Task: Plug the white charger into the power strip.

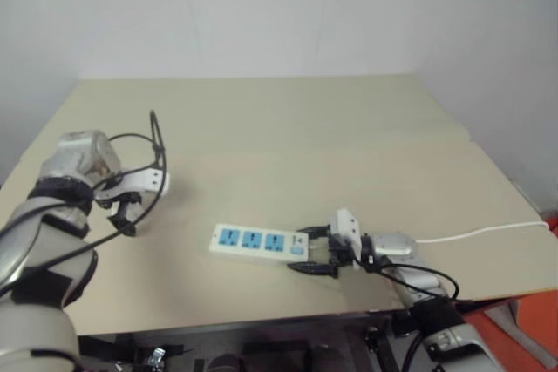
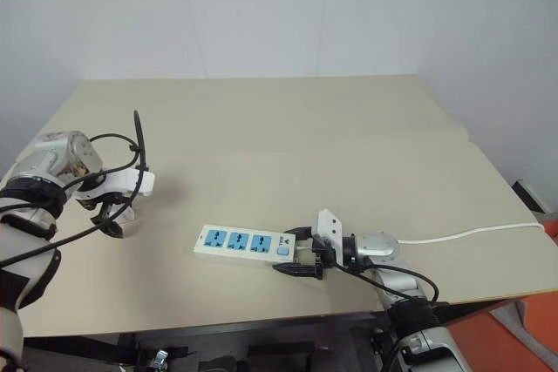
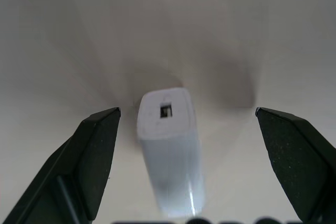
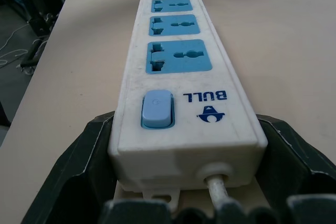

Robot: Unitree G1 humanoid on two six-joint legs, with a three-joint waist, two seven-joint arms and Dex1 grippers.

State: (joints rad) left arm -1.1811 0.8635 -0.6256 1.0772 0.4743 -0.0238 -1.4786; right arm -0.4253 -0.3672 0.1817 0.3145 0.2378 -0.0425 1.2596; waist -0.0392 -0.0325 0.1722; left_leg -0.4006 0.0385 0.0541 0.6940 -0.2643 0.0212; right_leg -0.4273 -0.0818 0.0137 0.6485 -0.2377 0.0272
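On the table: beige table point(image 1: 288, 128) carries the power strip point(image 1: 259, 241), taken as the landmark for all places below.
Power strip: long white bar lying flat near the table's front edge; three blue sockets in a row and a pale blue switch at its right end.
Strip cable: thin white cable point(image 1: 488, 233) leaves the strip's right end and runs off toward the table's right edge.
Right gripper: right gripper point(image 1: 316, 252) sits at the strip's right end, pointing nearly level along it; its two black fingers point(image 4: 73, 166) lie against the two long sides of the switch end, clamped on the strip.
White charger: white charger point(image 3: 170, 150) stands on the table well to the left of the strip, apart from it; small rounded block with a small dark port in its upper face.
Left gripper: left gripper point(image 3: 186, 145) hangs over the charger, pointing steeply down; its fingers point(image 3: 97, 156) stand wide apart on either side of the charger, touching neither side, holding nothing.
Charger and strip: not joined; all three sockets unoccupied.
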